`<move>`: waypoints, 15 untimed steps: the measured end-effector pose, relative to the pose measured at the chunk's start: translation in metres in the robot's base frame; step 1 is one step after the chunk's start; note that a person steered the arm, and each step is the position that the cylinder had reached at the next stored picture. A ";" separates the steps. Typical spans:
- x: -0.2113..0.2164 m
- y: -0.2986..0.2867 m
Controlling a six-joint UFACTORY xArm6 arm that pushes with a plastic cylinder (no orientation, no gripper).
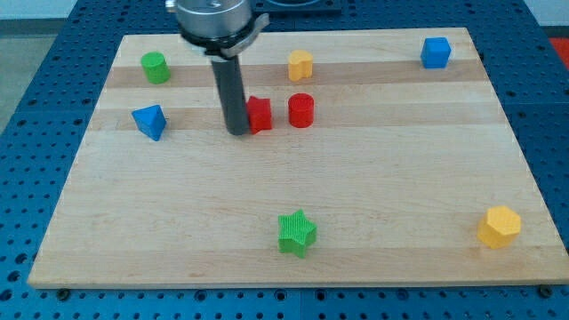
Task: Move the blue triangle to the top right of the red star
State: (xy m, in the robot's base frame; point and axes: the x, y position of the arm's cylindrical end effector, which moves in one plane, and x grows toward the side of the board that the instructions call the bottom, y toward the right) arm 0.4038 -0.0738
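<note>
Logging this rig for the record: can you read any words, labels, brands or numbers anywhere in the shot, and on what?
None: no readable text on the wooden board, the coloured blocks, the blue perforated table, or the rod ending in my tip.

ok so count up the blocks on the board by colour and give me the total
Red: 2, the star beside my tip, and the cylinder
Blue: 2, the triangle and the cube
Green: 2, the cylinder and the star
Yellow: 2, one block at the view's top, one at bottom right
Total: 8
</note>
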 end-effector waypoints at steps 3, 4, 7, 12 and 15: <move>0.034 -0.081; 0.048 -0.123; -0.033 -0.116; -0.076 -0.142; -0.053 -0.027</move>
State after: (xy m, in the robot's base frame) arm 0.3509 -0.1007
